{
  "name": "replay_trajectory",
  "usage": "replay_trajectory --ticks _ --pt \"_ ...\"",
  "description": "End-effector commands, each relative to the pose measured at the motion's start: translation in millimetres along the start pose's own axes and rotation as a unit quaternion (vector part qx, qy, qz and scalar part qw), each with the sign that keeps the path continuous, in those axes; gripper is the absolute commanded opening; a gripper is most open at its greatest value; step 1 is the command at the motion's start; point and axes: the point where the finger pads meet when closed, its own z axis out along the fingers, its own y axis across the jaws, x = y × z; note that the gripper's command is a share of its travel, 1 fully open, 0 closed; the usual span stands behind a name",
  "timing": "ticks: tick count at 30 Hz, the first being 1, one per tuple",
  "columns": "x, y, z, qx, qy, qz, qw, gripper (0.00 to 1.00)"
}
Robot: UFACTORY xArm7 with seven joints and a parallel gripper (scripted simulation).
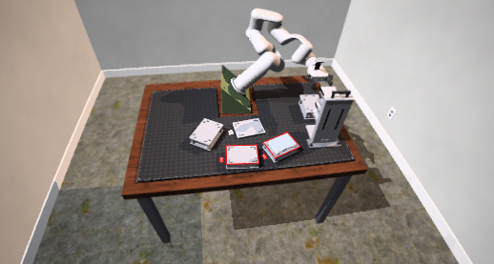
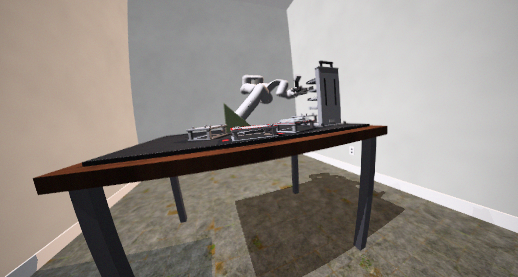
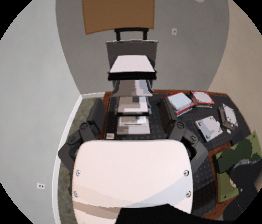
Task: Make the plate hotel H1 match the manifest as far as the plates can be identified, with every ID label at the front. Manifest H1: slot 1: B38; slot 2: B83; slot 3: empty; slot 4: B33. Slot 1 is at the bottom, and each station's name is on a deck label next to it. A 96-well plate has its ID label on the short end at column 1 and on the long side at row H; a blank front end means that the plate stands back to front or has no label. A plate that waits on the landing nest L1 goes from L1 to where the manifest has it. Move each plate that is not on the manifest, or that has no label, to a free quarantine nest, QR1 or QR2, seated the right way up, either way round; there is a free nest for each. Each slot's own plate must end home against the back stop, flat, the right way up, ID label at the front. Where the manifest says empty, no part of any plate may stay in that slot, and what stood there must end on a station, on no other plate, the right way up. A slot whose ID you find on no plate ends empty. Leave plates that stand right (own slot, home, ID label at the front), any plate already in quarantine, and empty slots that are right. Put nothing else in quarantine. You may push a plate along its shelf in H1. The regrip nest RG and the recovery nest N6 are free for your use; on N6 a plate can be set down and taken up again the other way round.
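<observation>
Top: gripper (image 1: pixel 319 75) upper right, jaws wide open and empty — hotel (image 1: pixel 334 116) just below it in frame, a plate (image 1: pixel 310 105) jutting from its left face.
Exterior: gripper (image 2: pixel 299 90) level with the upper shelves, just left of the hotel (image 2: pixel 327 92).
Wrist: hotel (image 3: pixel 134 46) straight ahead at upper centre — shelves run away from the jaws; the gripper's own pale body (image 3: pixel 131 169) fills the lower frame.

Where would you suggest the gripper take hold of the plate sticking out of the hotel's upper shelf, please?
Probably by its two long sides, near the protruding front end, coming in level from the hotel's open front. The plate lies flat between shelves, so nothing can reach it from above, and the open gripper already faces that front.
</observation>
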Motion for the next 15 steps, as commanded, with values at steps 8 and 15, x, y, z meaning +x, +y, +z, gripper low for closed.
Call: replay_trajectory --ticks 8,15 --pt "-22 0 -0.2 0.000 0.000 0.001 1.000 1.00" --pt "-40 0 -0.1 -0.001 0.000 0.000 1.000 1.00"
